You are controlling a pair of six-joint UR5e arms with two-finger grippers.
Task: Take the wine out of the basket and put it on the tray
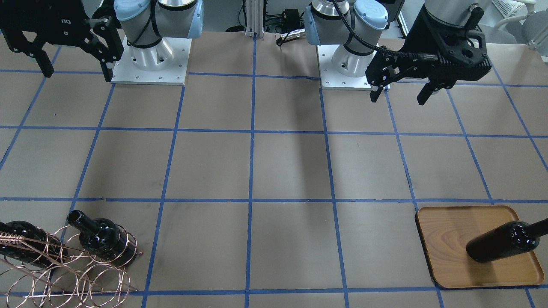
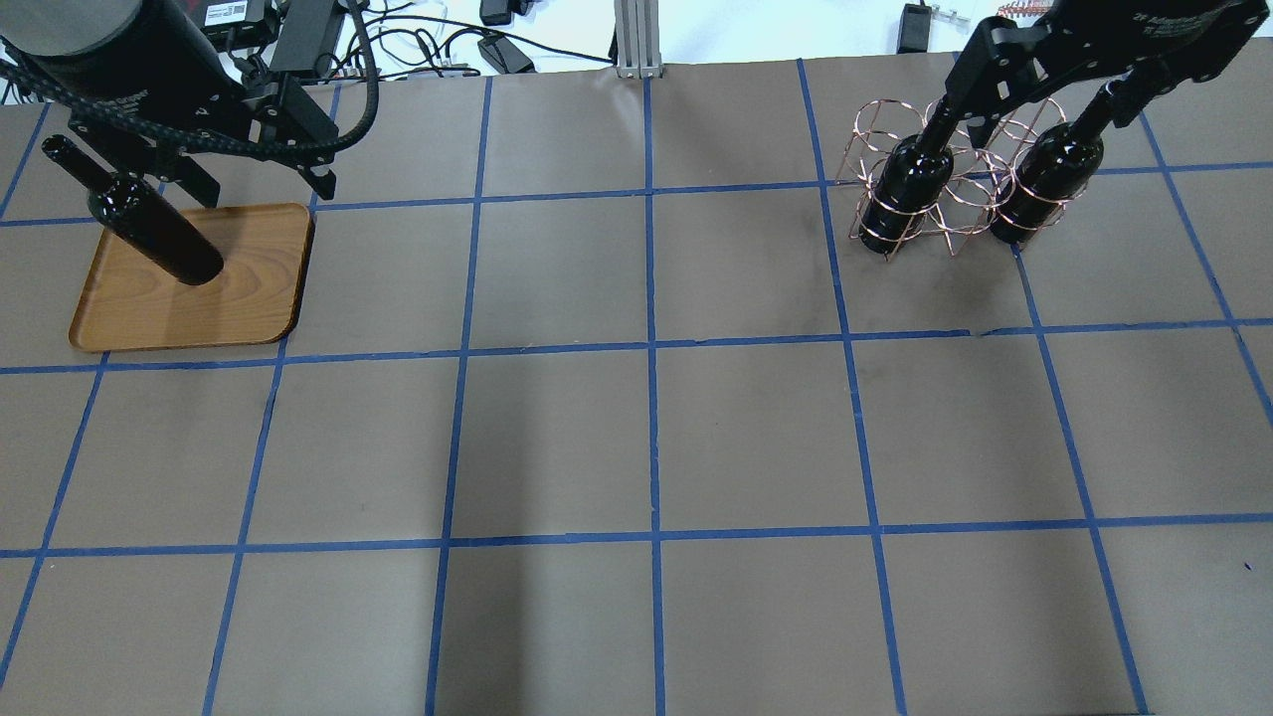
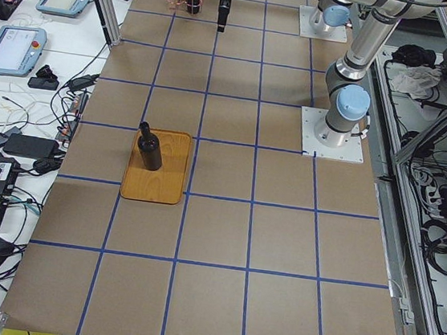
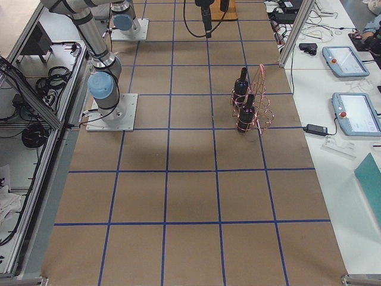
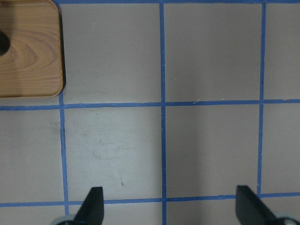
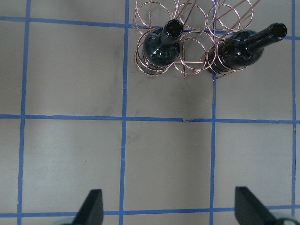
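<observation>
One wine bottle [image 2: 154, 224] stands upright on the wooden tray [image 2: 239, 298], also seen in the front view [image 1: 501, 241] on the tray [image 1: 449, 239]. Two more bottles [image 2: 900, 194] [image 2: 1044, 184] stand in the copper wire basket [image 2: 875, 124]. My left gripper [image 2: 264, 184] is open and empty, raised near the tray's near right corner and apart from the bottle. The left wrist view shows its open fingertips [image 5: 93, 206] over bare table. My right gripper [image 2: 1034, 94] is open and empty, high over bare table on the robot's side of the basket. The right wrist view shows both bottles [image 6: 161, 47] [image 6: 239, 49] ahead of it.
The table is brown paper with a blue tape grid. Both robot bases [image 1: 150, 60] [image 1: 351, 64] stand at the robot's edge. A metal post [image 2: 636, 40] and cables lie past the far edge. The basket [image 1: 98, 278] sits near the far edge.
</observation>
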